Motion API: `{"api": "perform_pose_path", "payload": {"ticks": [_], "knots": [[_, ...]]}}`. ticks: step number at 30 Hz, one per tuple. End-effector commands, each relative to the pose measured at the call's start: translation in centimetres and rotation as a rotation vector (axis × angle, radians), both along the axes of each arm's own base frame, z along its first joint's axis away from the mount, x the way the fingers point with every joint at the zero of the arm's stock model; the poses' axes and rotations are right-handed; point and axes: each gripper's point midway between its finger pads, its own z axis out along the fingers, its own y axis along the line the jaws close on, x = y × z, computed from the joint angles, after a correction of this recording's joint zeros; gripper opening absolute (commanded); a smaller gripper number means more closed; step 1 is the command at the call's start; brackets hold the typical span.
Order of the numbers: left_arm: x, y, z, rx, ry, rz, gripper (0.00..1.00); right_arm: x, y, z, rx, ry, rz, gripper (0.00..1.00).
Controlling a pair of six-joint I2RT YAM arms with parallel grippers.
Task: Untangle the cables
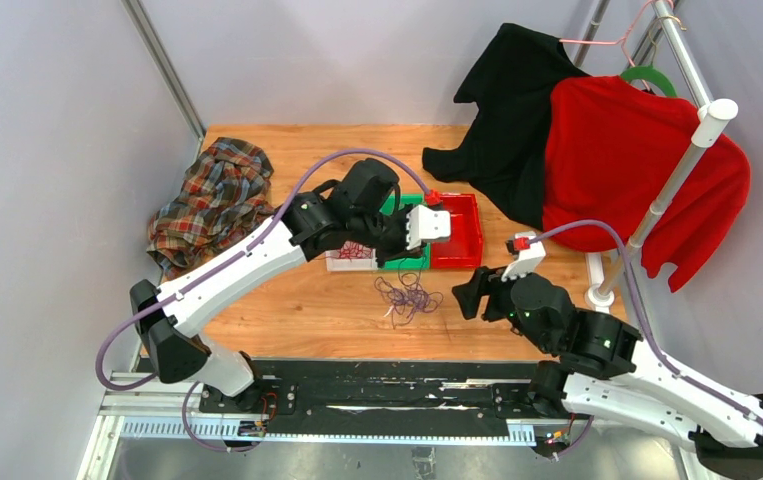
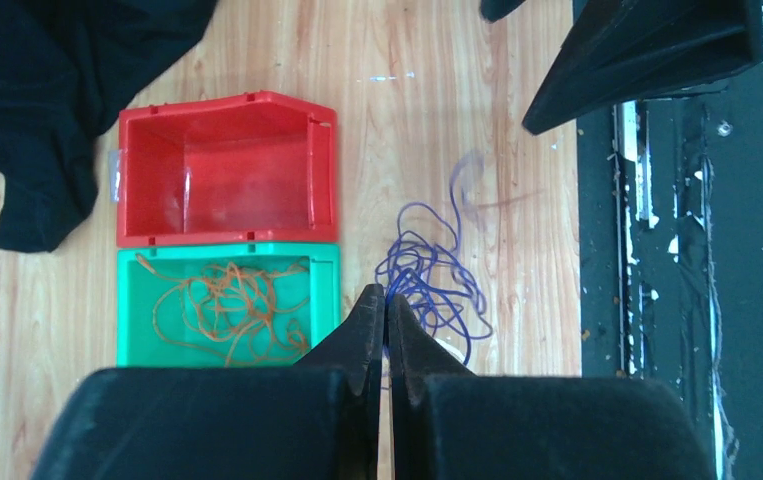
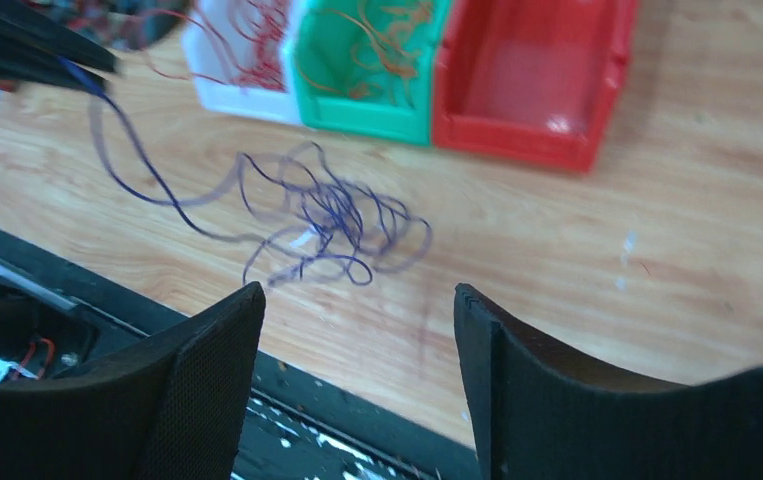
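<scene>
Right gripper (image 3: 357, 300) is nearest, well above the light wooden tabletop (image 3: 577, 230), its black jaws spread wide and gripping nothing. Just beyond it the thin purple cable (image 3: 337, 215) lies in a loose knotted tangle on the wood, in front of the bins. One strand rises leftward to the left gripper (image 2: 385, 305) — clenched, tips pinching that purple strand.

Behind the tangle are three small plastic bins side by side:
- White plastic bin (image 3: 242, 100), holding thin red cable (image 3: 257, 50).
- Green plastic bin (image 2: 327, 300), holding a loose coil of thin orange cable (image 2: 227, 305).
- Red plastic bin (image 2: 325, 170).

The right wrist and top views show the lifted strand and the white bin's contents. The left wrist view looks straight down into the green and red bins. The top view shows what lies farther off — a crumpled plaid shirt (image 1: 212, 200) far left, and a black garment (image 1: 507, 110) and red sweater (image 1: 627, 160) far right.
</scene>
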Motion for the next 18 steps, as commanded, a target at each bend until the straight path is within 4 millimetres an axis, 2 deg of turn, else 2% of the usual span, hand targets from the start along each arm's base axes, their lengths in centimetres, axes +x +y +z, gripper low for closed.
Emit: {"api": "perform_pose_path", "payload": {"ticks": [1,4,8,15,18], "knots": [[-0.8,1.2,-0.5,0.048,0.035,0.012,0.01,1.3,4.6,3.7,0.060,-0.192,0.186,0.70],[-1.3,1.3,1.0,0.024,0.035,0.014,0.01,1.7,7.2,5.1,0.126,-0.278,0.259,0.70],[-2.0,1.4,2.7,-0.003,0.019,0.005,0.01,2.2,9.8,5.3,0.156,-0.318,0.314,0.70],[-2.9,1.5,5.4,-0.042,0.005,-0.028,0.01,4.1,12.1,4.5,0.148,-0.349,0.291,0.70],[-3.5,1.4,7.8,-0.085,0.005,-0.050,0.01,5.4,12.6,3.4,0.120,-0.348,0.247,0.70]]}}
